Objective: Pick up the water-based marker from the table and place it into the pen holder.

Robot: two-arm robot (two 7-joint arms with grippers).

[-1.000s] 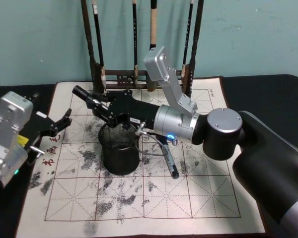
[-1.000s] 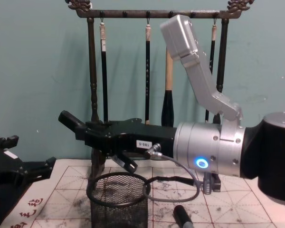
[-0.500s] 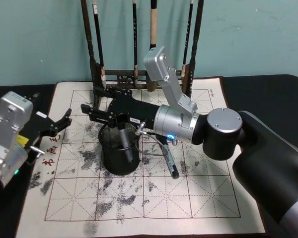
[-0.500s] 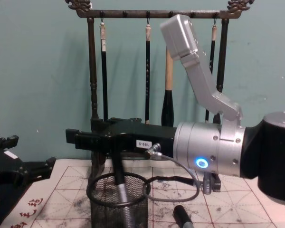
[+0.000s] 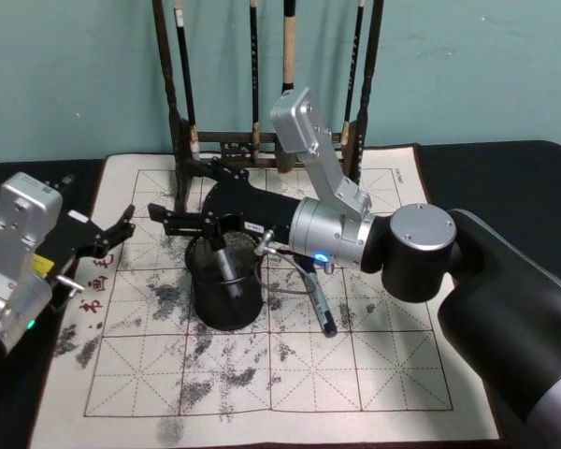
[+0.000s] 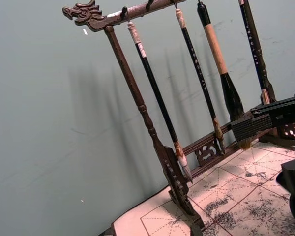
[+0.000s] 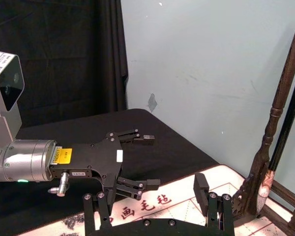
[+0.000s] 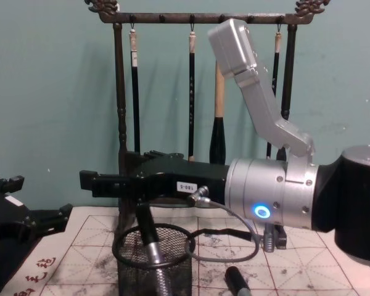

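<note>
Since the water-based marker (image 5: pixel 226 262) stands tilted inside the pen holder (image 5: pixel 226 304), on the left half of the mat (image 5: pixel 355 374), we judge the placing done. The right gripper (image 5: pixel 179 198) hovers just above the rim, fingers spread wide and holding nothing. The left gripper (image 5: pixel 107 234) is parked at the mat's left edge — also spread. Handling, our estimate: light, stiff and smooth-barrelled, so prone to slip. If a regrasp is needed, take the dark upper barrel above the rim — squarely across.

Black mesh pen holder (image 5: pixel 226 301), white mat (image 5: pixel 355 374) — ink-smudged grid
</note>
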